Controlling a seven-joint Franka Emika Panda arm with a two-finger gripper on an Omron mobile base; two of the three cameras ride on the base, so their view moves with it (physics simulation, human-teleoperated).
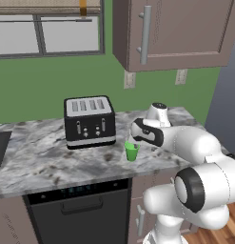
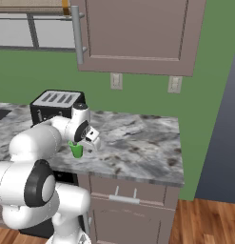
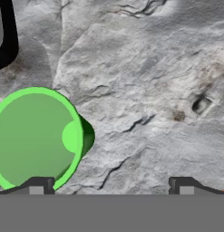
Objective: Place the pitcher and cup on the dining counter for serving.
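The small bright-green cup stands upright on the marbled wall counter, to the right of the toaster and near the counter's front edge. My gripper hangs just above it, pointing down. In the hand view I look into the cup from above. It lies at the left, with its rim under the left fingertip. My gripper is open, and bare stone lies between the fingertips. The pitcher and the dining counter are out of view.
A black four-slot toaster stands behind and left of the cup. A taupe wall cabinet hangs overhead. The counter's right stretch is bare stone. A dark appliance front sits below the counter edge.
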